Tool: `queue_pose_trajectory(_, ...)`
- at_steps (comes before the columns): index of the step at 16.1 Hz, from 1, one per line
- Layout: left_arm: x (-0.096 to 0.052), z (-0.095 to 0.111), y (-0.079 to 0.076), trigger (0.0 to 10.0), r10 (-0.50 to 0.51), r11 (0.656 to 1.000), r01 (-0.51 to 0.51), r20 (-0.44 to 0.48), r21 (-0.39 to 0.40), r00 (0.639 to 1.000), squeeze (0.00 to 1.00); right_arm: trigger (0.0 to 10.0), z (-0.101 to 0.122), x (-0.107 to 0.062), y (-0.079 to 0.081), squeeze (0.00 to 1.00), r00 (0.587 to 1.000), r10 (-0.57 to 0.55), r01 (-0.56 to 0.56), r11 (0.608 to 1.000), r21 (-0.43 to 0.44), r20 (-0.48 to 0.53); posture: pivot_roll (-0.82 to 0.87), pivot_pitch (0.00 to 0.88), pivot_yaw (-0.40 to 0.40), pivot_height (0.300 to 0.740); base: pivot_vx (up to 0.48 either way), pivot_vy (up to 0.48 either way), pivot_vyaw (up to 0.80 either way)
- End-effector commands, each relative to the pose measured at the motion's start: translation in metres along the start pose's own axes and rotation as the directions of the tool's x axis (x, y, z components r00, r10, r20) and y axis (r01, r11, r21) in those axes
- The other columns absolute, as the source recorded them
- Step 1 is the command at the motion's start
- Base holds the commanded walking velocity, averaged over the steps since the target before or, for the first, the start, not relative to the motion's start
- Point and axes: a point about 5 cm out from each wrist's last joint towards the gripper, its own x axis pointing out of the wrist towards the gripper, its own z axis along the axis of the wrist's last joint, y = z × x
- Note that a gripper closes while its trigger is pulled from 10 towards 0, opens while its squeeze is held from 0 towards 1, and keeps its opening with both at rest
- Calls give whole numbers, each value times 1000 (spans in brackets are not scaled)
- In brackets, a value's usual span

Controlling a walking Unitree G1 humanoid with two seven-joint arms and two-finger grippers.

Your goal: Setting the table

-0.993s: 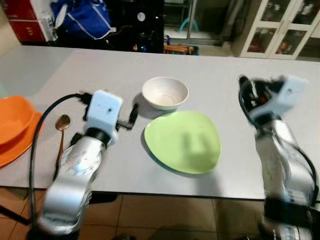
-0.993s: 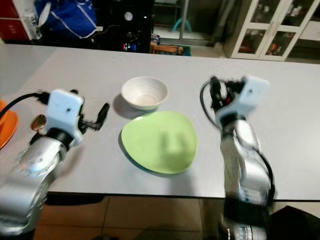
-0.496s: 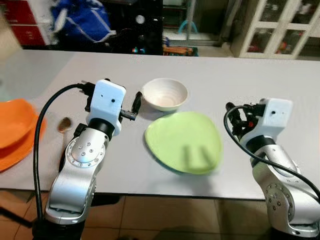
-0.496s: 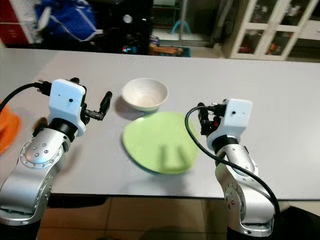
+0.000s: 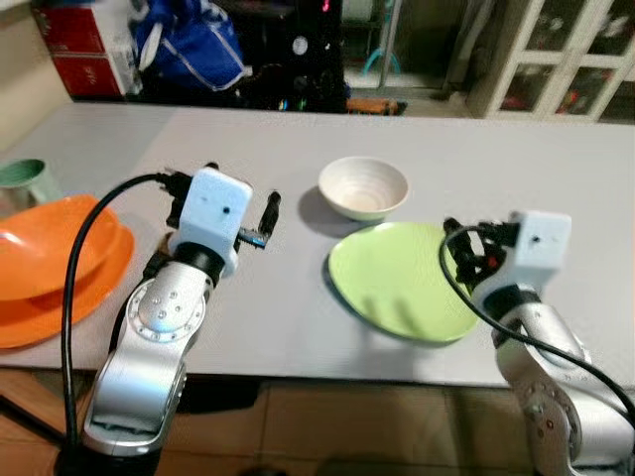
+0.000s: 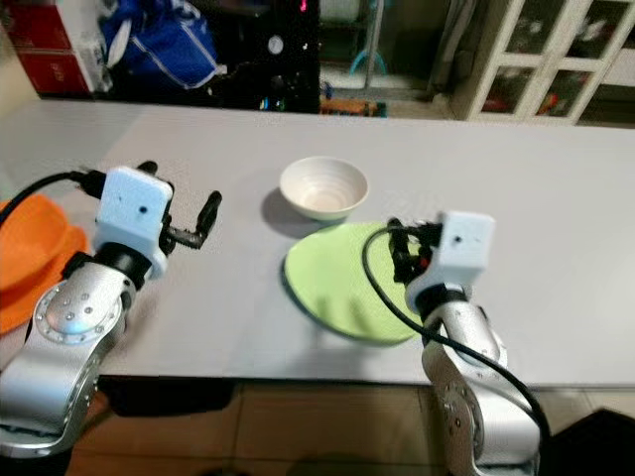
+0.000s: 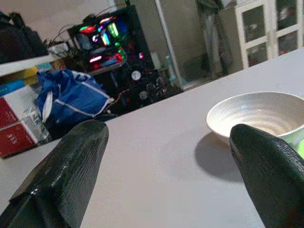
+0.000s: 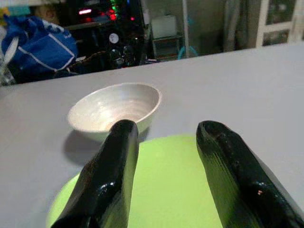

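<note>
A white bowl [image 5: 363, 186] stands in the middle of the grey table [image 5: 298, 317], with a light green plate [image 5: 397, 283] just in front of it. My left gripper [image 7: 168, 130] is open and holds nothing; it hovers over bare table to the left of the bowl [image 7: 256, 111], pointing towards the table's far side. My right gripper [image 8: 168, 128] is open too, low over the near right part of the plate [image 8: 166, 190], with the bowl [image 8: 114, 107] beyond its fingertips. Nothing lies between its fingers [image 8: 114, 180].
Stacked orange dishes [image 5: 50, 258] sit at the table's left edge, with a pale green cup [image 5: 25, 178] behind them. Beyond the table are a blue bag [image 5: 189, 45], red boxes [image 5: 89, 59] and a white glass-door cabinet [image 5: 566, 50]. The table's near edge runs just under both arms.
The camera has shifted, so the dishes sit further right in view. My right arm has come down and in from the right, to the plate's near right edge. The left gripper stays beside the bowl.
</note>
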Motion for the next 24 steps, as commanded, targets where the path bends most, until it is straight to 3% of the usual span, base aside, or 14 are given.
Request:
queue_pose_trajectory(1, -1, 6, 3, 10000, 4, 1000, -4, 24, -4, 1000, 0, 10000, 4, -1, 1, 0, 1000, 2, -3, 1000, 24, 28, -14, 0, 15, 740, 0, 379, 0)
queue_pose_trajectory(12, 0, 7, 9, 10000, 28, 1000, -29, 23, 7, 999, 0, 10000, 5, 3, 13, 0, 996, 85, -85, 996, 13, 36, -2, 0, 2, 740, 0, 413, 0)
queue_pose_trajectory(19, -1, -13, 16, 10000, 100, 994, -103, -65, -45, 993, 0, 10000, 2, 12, 17, 0, 995, 95, -95, 995, 35, 8, 22, 0, -26, 740, 0, 432, 0)
queue_pose_trajectory(20, -2, -18, 16, 10000, 86, 992, -93, -89, -83, 992, 16, 10000, 0, 14, 18, 694, 995, 98, -99, 993, 59, 8, 24, 0, -22, 740, 0, 431, 0)
queue_pose_trajectory(21, -2, -18, 16, 10000, 74, 992, -82, -87, -101, 993, 631, 10000, 0, 14, 20, 1000, 995, 101, -101, 993, 64, 9, 24, 0, -18, 740, 0, 428, 0)
queue_pose_trajectory(22, -1, -17, 16, 10000, 72, 990, -81, -83, -116, 994, 1000, 10000, 0, 14, 20, 1000, 995, 101, -102, 992, 69, 11, 24, 0, -18, 740, 0, 428, 0)
queue_pose_trajectory(24, 1, -17, 16, 10000, 64, 989, -74, -81, -130, 995, 1000, 10000, -1, 15, 20, 1000, 995, 98, -98, 992, 79, 11, 25, 0, -17, 740, 0, 429, 0)
